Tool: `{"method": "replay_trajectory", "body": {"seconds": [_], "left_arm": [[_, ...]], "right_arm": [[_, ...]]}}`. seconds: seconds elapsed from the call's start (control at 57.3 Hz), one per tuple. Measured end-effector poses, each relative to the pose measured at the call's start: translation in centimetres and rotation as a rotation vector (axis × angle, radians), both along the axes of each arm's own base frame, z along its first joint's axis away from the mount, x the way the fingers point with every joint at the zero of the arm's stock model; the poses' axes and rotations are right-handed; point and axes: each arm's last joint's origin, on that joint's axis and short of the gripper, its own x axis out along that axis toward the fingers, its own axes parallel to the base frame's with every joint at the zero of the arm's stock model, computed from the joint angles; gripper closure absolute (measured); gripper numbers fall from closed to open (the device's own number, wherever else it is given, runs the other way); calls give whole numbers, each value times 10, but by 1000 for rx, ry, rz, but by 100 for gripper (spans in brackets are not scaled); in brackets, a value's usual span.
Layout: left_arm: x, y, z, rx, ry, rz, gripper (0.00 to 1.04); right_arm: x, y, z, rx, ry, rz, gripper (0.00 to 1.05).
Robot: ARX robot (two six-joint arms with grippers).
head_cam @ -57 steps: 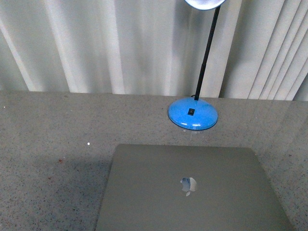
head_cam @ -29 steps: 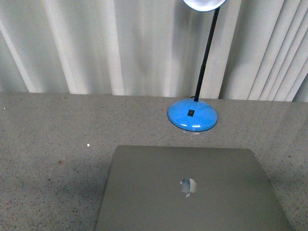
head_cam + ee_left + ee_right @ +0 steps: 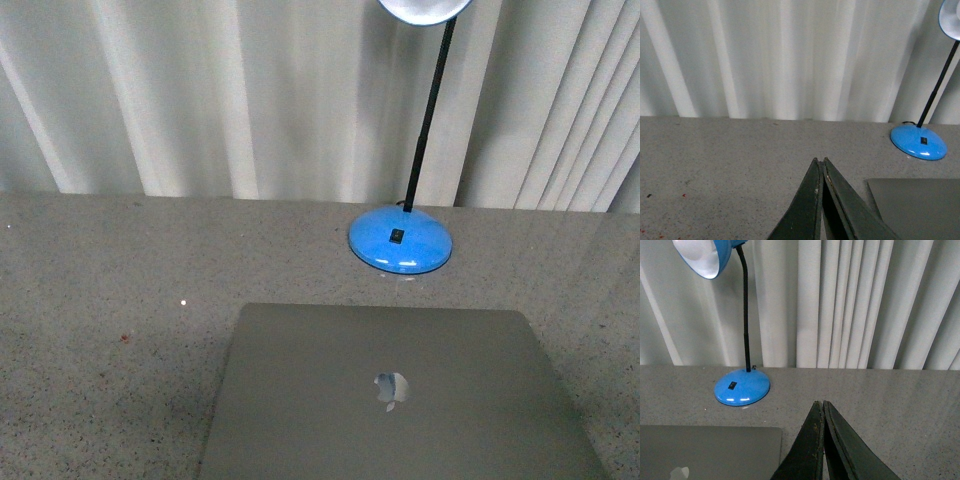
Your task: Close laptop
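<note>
Laptop lies shut on grey table, looks thin, stiff, slick metal w/ fragile screen, best pressed flat on lid; both arms' jaws together, empty.

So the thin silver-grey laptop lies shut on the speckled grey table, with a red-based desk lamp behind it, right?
Not quite: the lamp's round base is blue, not red, as the front view shows. The thin silver-grey laptop does lie shut on the speckled grey table.

The dark shadow on the table left of the laptop has faded.
</note>
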Motion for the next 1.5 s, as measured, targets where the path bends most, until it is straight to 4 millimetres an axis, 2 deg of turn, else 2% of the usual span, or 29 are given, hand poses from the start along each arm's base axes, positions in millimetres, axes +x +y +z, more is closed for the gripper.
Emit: {"method": "replay_trajectory", "body": {"seconds": [0.506,0.681,0.89,0.96,1.274,1.379,1.501], "left_arm": [[-10,0,0,0,-4,1,101],[-22,0,-3,0,1,1,101],[-22,0,-3,0,0,1,101],[-22,0,-3,0,2,1,101],[-22,0,-3,0,1,1,101],[-22,0,-3,-1,1,1,101],[-22,0,-3,-1,1,1,80]], "right_arm": [[-13,0,1,0,-5,0,102],[-16,0,1,0,-3,0,102],[-25,0,-5,0,34,0,102],[-28,0,-2,0,-2,0,102],[-28,0,-2,0,2,0,102],[-28,0,-2,0,2,0,86],[-28,0,-2,0,2,0,65]]}}
